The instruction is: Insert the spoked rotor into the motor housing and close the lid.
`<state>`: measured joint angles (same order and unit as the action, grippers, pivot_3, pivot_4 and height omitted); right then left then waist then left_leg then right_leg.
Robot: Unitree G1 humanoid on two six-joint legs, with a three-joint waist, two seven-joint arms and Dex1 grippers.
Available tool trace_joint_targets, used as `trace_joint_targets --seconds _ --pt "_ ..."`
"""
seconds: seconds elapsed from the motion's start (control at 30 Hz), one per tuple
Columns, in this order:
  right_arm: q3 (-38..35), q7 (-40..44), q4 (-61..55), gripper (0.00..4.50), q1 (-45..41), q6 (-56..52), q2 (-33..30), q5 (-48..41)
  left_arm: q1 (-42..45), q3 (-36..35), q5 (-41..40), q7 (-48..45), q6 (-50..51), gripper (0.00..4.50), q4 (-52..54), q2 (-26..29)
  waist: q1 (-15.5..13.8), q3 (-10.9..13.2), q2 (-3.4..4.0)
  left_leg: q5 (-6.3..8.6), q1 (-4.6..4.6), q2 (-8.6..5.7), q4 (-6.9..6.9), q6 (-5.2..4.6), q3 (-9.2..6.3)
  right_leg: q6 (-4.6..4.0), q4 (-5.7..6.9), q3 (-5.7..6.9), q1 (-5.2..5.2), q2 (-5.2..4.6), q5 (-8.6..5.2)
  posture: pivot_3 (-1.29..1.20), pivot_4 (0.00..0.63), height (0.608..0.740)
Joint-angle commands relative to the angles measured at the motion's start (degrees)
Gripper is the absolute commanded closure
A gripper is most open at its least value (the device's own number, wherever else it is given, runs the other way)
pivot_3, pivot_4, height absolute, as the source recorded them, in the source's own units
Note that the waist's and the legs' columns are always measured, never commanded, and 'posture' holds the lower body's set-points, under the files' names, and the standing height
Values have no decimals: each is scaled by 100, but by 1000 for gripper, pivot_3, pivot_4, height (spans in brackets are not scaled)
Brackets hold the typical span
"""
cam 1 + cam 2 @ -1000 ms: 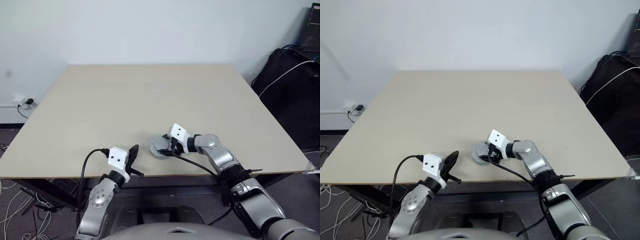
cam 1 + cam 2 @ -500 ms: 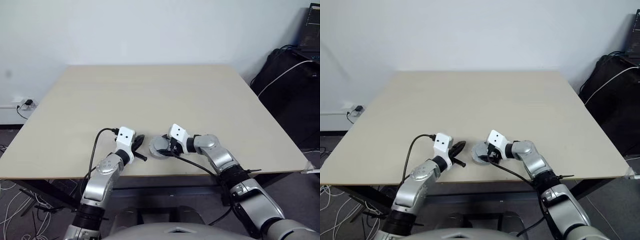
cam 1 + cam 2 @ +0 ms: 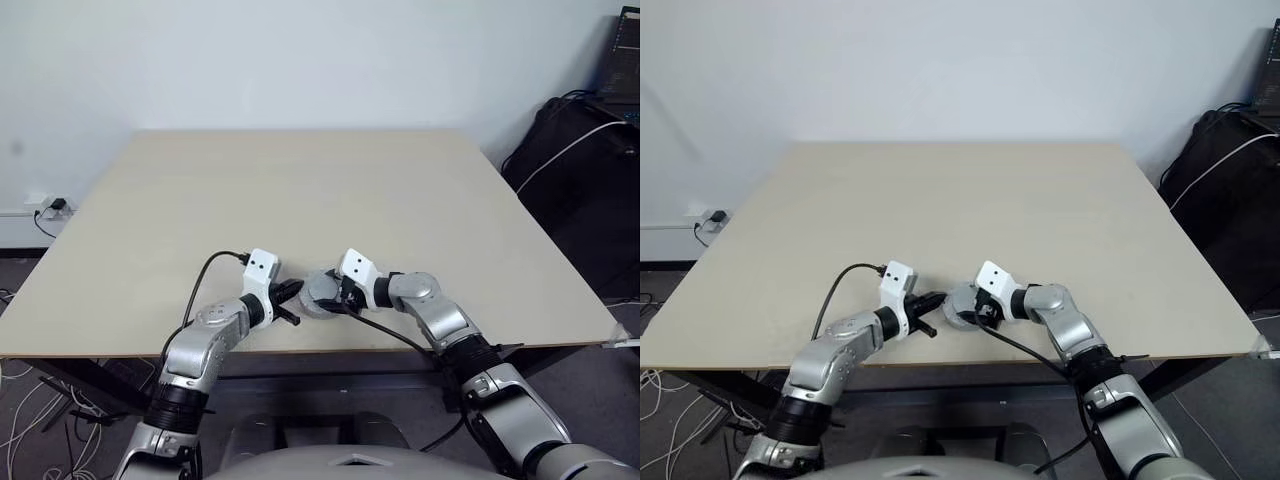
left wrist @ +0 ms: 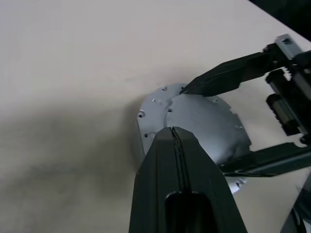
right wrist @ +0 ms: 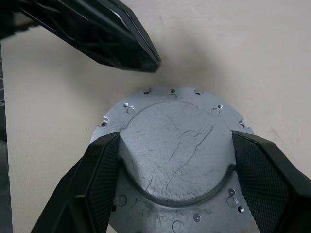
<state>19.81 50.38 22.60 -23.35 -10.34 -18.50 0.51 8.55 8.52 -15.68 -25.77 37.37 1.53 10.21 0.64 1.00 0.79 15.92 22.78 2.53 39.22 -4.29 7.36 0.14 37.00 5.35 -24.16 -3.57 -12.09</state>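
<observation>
The table [image 3: 300, 190] is taking up most of the head views, bare except for one cluster at its near edge, just below the middle of the frame. There the lid [image 5: 177, 155] is lying flat with its plain grey face and raised round hub turned up, screw holes ringing its rim. In the head views it is showing as a small silver disc [image 3: 318, 292] between the two arms.

The right gripper [image 5: 177, 170] is reaching in from the lower right of the frame, and its two black fingers [image 5: 104, 179] are standing wide apart, pressing against opposite sides of the raised hub, so it is clamping the lid there. The left gripper [image 4: 174, 132] is coming in from the lower left with its fingers pressed together and holding nothing; its tip is hovering just beside the lid's rim, and whether it is actually touching the metal is hard to tell.

Neither copper windings nor wheel spokes are showing anywhere on the table, so the housing and the spoked wheel are probably sitting under the lid already. By that reading the insertion is done and the lid is on; what is likely left is pressing it fully home and letting go.
</observation>
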Motion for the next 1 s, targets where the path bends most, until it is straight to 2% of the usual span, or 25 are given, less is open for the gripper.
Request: trace_joint_targets --seconds 0.03,0.53,0.7,1.0 --pt "-20 -21 11 1305 50 -86 -107 100 239 -15 176 256 50 4500 -179 -65 0 0 0 0 0 0 0 0 0 0 -1 0 1 0 0 0 0 740" --pt "3 -3 40 1305 15 -79 -86 106 761 100 162 27 213 4500 -849 -337 1 1 -2 -1 1 -1 -1 1 0 0 -1 0 2 2 0 0 0 740" --pt "3 -26 51 1305 20 -86 -87 118 918 240 286 218 577 4500 -1137 -480 -2 1 -2 0 -12 -1 0 0 -7 0 -5 4 37 1 0 0 0 740" --pt "-7 15 -77 1305 129 -148 -163 86 816 437 185 0 930 4500 -972 -700 -17 -4 2 1 -24 -6 0 -1 -22 0 -12 8 38 -19 -1 0 0 740"
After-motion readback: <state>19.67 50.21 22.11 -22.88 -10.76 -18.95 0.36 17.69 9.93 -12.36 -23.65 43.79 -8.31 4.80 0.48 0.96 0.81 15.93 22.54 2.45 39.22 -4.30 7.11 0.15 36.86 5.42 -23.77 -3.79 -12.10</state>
